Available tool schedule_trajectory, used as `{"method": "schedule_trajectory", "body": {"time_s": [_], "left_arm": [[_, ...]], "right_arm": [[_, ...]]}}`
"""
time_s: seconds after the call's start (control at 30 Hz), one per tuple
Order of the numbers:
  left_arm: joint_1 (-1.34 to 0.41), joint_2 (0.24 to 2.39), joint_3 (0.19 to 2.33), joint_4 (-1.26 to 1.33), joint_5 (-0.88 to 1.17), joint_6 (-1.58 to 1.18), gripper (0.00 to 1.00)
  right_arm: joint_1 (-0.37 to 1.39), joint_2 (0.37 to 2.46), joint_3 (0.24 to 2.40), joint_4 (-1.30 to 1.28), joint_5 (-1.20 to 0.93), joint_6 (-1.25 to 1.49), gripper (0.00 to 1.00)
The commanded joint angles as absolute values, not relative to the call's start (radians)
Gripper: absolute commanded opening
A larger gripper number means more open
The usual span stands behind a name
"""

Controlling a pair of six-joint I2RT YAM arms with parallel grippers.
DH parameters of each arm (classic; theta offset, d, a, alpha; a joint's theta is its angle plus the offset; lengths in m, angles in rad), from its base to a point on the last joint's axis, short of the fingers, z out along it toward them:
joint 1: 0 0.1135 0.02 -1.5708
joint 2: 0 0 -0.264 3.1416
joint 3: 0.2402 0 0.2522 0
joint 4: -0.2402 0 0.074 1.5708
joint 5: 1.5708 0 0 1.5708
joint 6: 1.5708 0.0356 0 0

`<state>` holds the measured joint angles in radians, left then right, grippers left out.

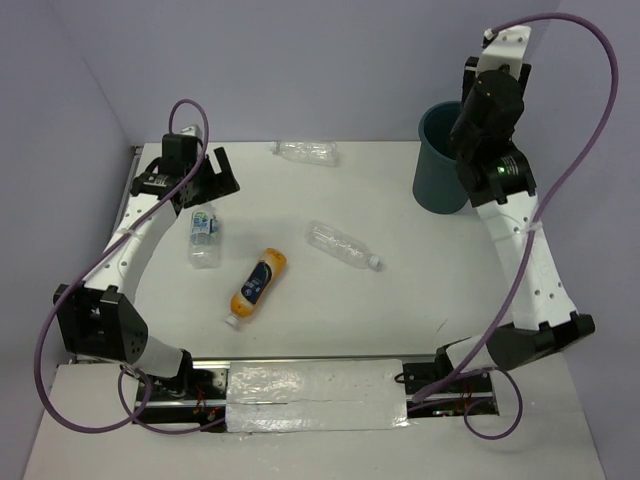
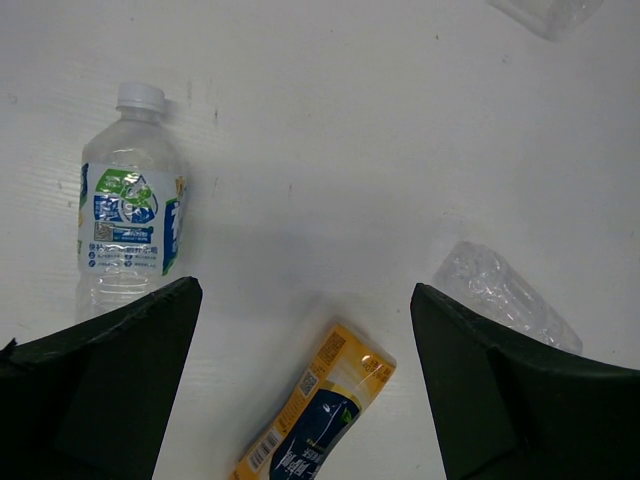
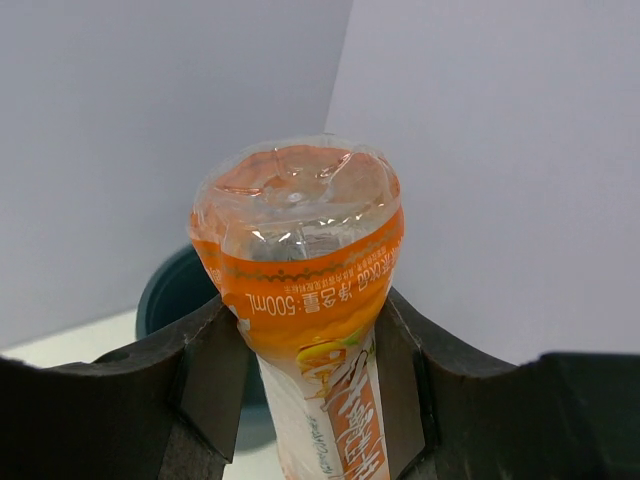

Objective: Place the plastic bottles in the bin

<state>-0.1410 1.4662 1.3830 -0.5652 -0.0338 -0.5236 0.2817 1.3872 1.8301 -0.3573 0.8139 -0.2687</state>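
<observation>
My right gripper (image 3: 305,315) is shut on an orange-and-white labelled bottle (image 3: 300,240), base end pointing toward the camera, held up above the dark teal bin (image 3: 168,292). In the top view that wrist (image 1: 478,125) hangs over the bin (image 1: 436,172). My left gripper (image 2: 305,292) is open and empty above the table, at the back left (image 1: 205,182). Under it lie the blue-white labelled bottle (image 2: 128,215), the orange-yellow bottle (image 2: 322,420) and a clear bottle (image 2: 505,295). These show in the top view as labelled (image 1: 204,236), orange-yellow (image 1: 257,286) and clear (image 1: 343,245).
A second clear bottle (image 1: 306,152) lies near the table's back edge, and its end shows in the left wrist view (image 2: 548,12). Grey walls close in the back and left. A foil-covered strip (image 1: 315,395) runs along the near edge between the arm bases.
</observation>
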Motion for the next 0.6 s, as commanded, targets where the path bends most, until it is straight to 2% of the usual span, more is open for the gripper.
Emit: {"method": "schedule_trajectory", "body": {"time_s": [0.0,0.07,0.13,0.43,0.57], "left_arm": [[-0.144,1.445,1.448,-0.587,-0.081,-0.497,0.99],[-0.144,1.460,1.459,-0.606,-0.084,-0.500,0.99],[-0.144,1.471,1.470,-0.618,-0.090,-0.511,0.99],[-0.144,1.477,1.468,-0.595,-0.124,-0.515,0.99],[-0.144,1.505,1.489,-0.603,-0.138,-0.518,0.99]], "right_arm": [[0.287,1.456,1.806,0.013,0.867,-0.513,0.47],[0.281,1.473,1.752,0.244,0.861,-0.587,0.47],[0.275,1.512,1.720,0.336,0.848,-0.603,0.47],[0.190,1.689,1.867,0.282,0.752,-0.514,0.47],[0.131,1.720,1.890,0.236,0.678,-0.370,0.47]]}}
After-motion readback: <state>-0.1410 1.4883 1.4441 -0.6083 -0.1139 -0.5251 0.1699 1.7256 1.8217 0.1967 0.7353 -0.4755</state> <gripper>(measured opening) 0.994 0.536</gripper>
